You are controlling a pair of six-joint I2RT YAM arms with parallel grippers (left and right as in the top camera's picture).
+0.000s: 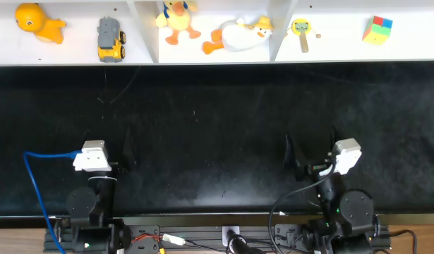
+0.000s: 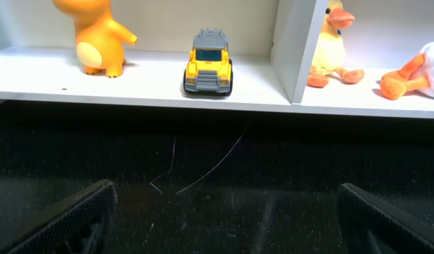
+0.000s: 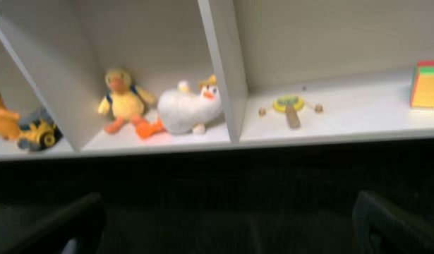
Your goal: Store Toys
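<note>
Black matting (image 1: pixel 217 113) lies before the white shelf (image 1: pixel 75 59). Its left compartment holds an orange dinosaur (image 1: pixel 39 22) and a yellow truck (image 1: pixel 111 39), its middle one a plush duckling (image 1: pixel 178 20) and a white goose (image 1: pixel 238 35), its right one a rattle (image 1: pixel 301 29) and a coloured cube (image 1: pixel 377 29). The left gripper (image 2: pixel 224 222) and right gripper (image 3: pixel 224 226), well apart from the shelf, are spread and grasp nothing.

No readable text, no labels, no numbers or signs on any toy or surface

Robot lab test bench. Evidence: black-matted table (image 1: pixel 217 127); white partitioned shelf (image 1: pixel 75 55) along far edge; blue cable (image 1: pixel 54 153) and wiring at near edge.
</note>
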